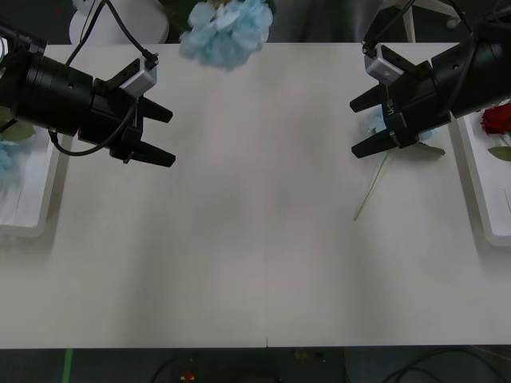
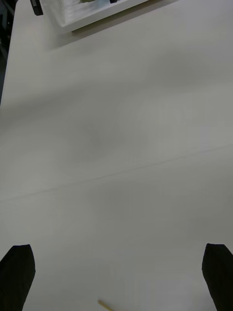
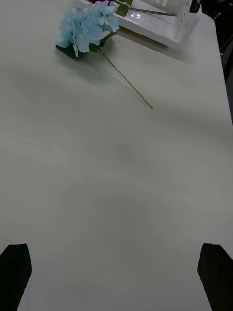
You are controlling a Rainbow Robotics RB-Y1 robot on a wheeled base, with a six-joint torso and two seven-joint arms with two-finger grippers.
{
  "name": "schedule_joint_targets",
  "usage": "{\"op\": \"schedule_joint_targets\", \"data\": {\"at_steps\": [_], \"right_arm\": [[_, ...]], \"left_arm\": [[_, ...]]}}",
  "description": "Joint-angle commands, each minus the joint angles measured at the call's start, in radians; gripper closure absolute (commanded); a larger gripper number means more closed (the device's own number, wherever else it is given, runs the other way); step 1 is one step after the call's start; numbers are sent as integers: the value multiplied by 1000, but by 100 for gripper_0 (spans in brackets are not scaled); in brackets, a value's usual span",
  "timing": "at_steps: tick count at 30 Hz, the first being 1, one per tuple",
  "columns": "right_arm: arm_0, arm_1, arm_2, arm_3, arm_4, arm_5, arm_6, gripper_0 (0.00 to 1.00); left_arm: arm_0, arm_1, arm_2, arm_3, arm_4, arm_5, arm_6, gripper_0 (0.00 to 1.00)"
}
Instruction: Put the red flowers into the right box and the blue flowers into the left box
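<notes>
A blue flower (image 1: 375, 120) lies on the table just beneath my right gripper (image 1: 353, 129), its thin stem (image 1: 370, 191) trailing toward the near edge. The left wrist view shows that same blue flower (image 3: 87, 29) whole, lying beside the right box (image 3: 160, 30). One red flower (image 1: 497, 118) rests in the right box (image 1: 485, 187). Another blue flower (image 1: 227, 32) hangs in the air over the table's far edge. The left box (image 1: 32, 199) holds a blue flower (image 1: 6, 155). My left gripper (image 1: 172, 139) hovers by the left box. Both grippers are open and hold nothing.
The white table's middle (image 1: 255, 223) is bare between the arms. The right wrist view shows the left box (image 2: 92, 17) across the table and the stem's tip (image 2: 104, 305) between that gripper's fingers. Cables hang behind both arms.
</notes>
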Motion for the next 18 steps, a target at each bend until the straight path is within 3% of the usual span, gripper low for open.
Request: {"op": "schedule_joint_targets", "data": {"at_steps": [1, 8, 18], "right_arm": [[-9, 3, -64, -46, 41, 30, -3, 0], [-16, 2, -71, -80, 92, 36, -520, 0], [-70, 3, -76, -84, 328, 79, -1290, 0]], "left_arm": [[-51, -9, 16, -24, 14, 8, -68, 0], [-51, -9, 16, -24, 14, 8, -68, 0], [-51, -9, 16, -24, 14, 8, -68, 0]]}}
